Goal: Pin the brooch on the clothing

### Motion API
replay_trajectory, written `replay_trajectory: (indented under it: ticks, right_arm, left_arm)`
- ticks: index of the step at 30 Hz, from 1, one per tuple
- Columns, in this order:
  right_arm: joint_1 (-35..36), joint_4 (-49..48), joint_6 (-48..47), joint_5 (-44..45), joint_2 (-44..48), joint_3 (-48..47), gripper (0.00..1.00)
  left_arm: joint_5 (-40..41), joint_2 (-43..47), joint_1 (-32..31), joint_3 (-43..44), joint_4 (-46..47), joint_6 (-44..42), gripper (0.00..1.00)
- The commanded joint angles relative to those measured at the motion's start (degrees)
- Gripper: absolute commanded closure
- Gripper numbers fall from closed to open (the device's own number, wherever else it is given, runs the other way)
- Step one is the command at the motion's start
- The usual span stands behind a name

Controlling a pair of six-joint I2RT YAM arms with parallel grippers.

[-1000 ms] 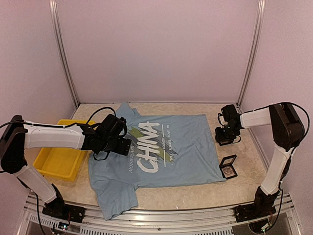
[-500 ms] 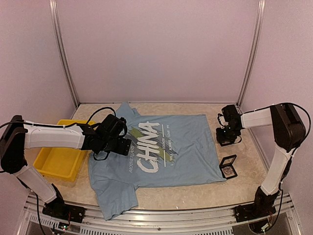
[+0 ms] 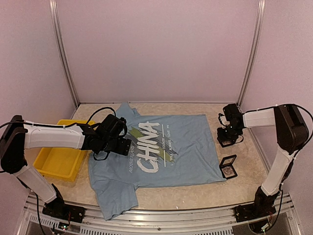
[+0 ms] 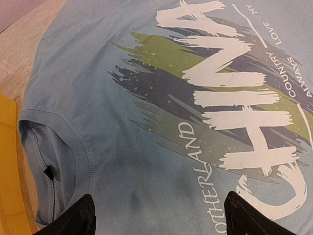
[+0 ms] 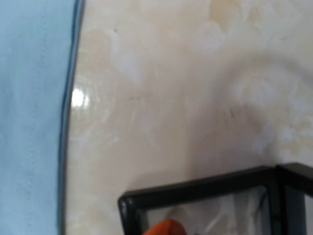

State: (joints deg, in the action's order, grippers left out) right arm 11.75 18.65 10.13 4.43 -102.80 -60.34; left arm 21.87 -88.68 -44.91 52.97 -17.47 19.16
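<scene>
Held left hand (image 4: pixel 161 221) spread open over T-shirt (image 3: pixel 188 147) at 9 o'clock; could not tell grip of right hand (image 3: pixel 229 135) near probable case (image 3: pixel 228 167).

The left arm (image 3: pixel 51 136), at the collar side of the T-shirt (image 3: pixel 190 147), has a long white tubular link between bulky black joint housings, and thin black cables (image 3: pixel 101 108) loop over its black wrist. The right arm (image 3: pixel 278 169), at the hem side, shows the same white links and a rounded black elbow. The left gripper (image 4: pixel 159 218) has matte black fingertips (image 4: pixel 73 220)
</scene>
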Motion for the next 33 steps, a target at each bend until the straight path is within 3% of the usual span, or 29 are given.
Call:
replay_trajectory:
  ticks: [1,23,33]
  right_arm:
    - [-0.42,2.48,-0.02,0.02,1.47,-0.57,0.73]
    - [1.41,6.52,-0.19,5.28,2.36,-2.51,0.99]
    - [5.07,12.77,-4.58,4.03,4.37,-8.62,1.00]
  left_arm:
    - [-0.08,-0.24,0.43,0.65,-0.14,-0.39,0.14]
    - [-0.16,0.47,0.44,0.17,0.11,-0.61,0.14]
    - [-1.43,2.67,0.43,0.03,1.77,-1.61,0.14]
